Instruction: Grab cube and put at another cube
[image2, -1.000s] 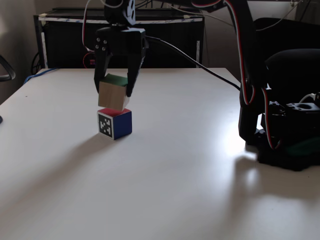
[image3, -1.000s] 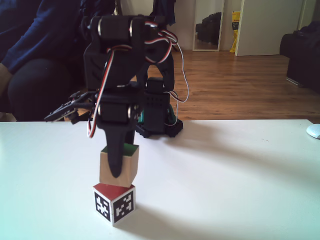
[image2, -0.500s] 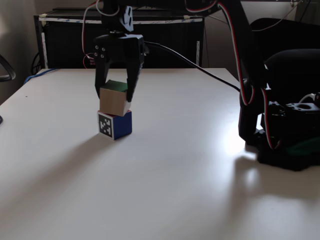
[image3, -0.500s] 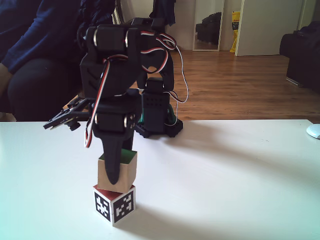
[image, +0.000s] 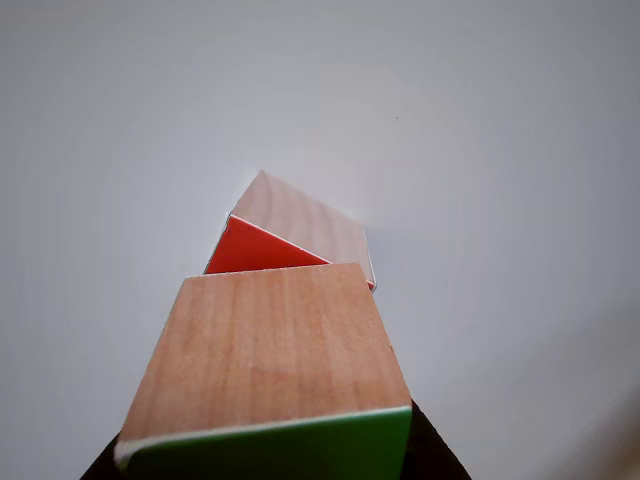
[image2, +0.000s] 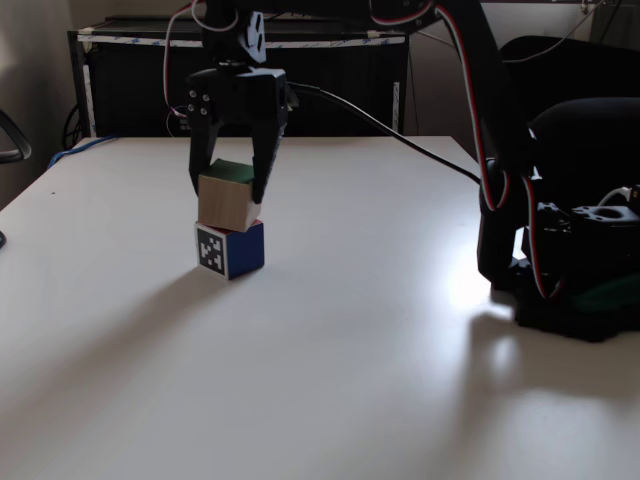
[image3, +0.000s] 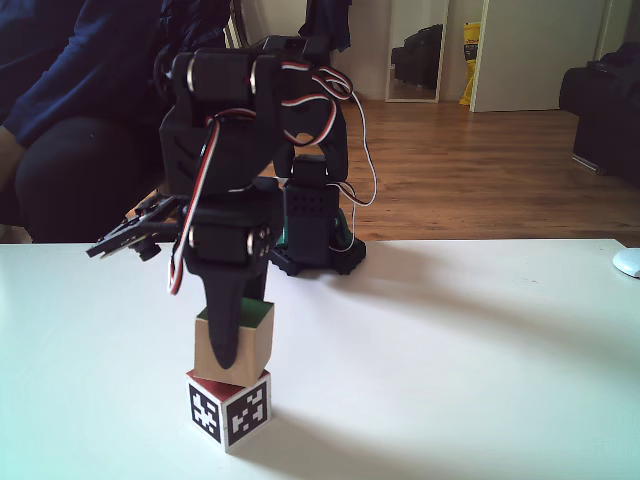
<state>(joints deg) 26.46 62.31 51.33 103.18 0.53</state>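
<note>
Resting on another cube (image2: 231, 249), the cube (image2: 225, 197) sits betw. tool (image2: 226, 195) fingers, clamped.

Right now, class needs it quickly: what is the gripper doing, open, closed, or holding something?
Gripper: closed on the green-faced cube, which rests on the red-faced cube.

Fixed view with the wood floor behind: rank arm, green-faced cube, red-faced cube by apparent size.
1. Arm, by far the largest.
2-3. Green-faced cube and red-faced cube look alike in size; the gripper finger covers part of the upper one, so no ranking.
</note>
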